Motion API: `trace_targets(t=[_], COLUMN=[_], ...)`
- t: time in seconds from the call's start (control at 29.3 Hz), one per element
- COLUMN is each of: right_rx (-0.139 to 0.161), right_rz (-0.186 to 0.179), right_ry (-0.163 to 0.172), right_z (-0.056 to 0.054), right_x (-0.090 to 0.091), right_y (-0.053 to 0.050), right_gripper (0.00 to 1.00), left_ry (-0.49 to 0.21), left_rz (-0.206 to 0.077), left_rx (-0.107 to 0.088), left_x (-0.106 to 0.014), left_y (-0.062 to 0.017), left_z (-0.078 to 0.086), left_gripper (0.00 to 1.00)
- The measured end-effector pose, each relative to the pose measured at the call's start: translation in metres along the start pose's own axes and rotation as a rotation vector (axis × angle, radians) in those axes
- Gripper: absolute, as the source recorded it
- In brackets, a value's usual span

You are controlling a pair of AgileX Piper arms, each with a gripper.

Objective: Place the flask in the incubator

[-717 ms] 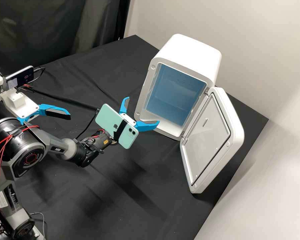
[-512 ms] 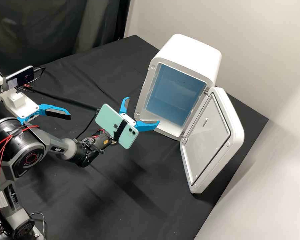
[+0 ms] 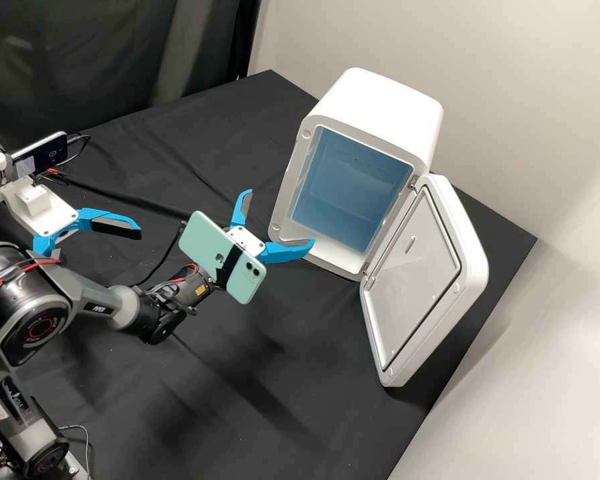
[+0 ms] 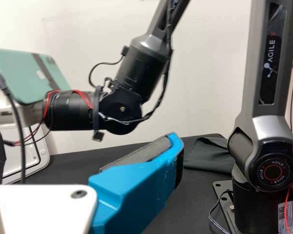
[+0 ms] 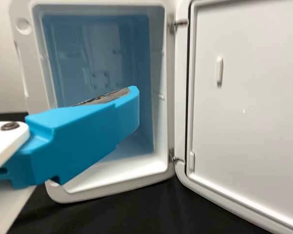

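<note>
While the right hand point(image 3: 279, 220) stands just before the mouth of the small white box-shaped incubator with a pale blue plastic chamber point(image 3: 373, 113), fingers spread wide and holding nothing, we cannot place the flask. One blue finger point(image 5: 83, 129) hides part of the chamber floor. We judge the step to be backing away from the mouth. Any travel there should run level and centred, keeping off the lower white lip and off the white hinged door point(image 3: 423, 280), which stands swung open to the right. The left hand point(image 3: 97, 240) stands well apart at the far left, also spread and empty, and should stay there.

The incubator stands at the far right of the black cloth-covered counter point(image 3: 247, 387). A plain white wall point(image 3: 513, 67) stands behind it, and a dark curtain point(image 3: 80, 53) at the far left.
</note>
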Motion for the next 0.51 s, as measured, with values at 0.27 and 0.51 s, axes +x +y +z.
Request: trace_targets(t=[0.27,0.51], right_rx=[0.000,-0.019], right_rz=[-0.008,-0.046], right_ry=[0.014,0.025], right_z=[0.000,0.002], right_x=[-0.010,-0.019], right_y=[-0.005,-0.014], right_gripper=[1.00,1.00], left_ry=[0.000,-0.001], left_rz=[0.000,0.000], left_rx=[0.000,0.004], left_x=[0.000,0.000], left_y=[0.0000,0.0001], left_z=[0.000,-0.001], left_gripper=[1.00,1.00])
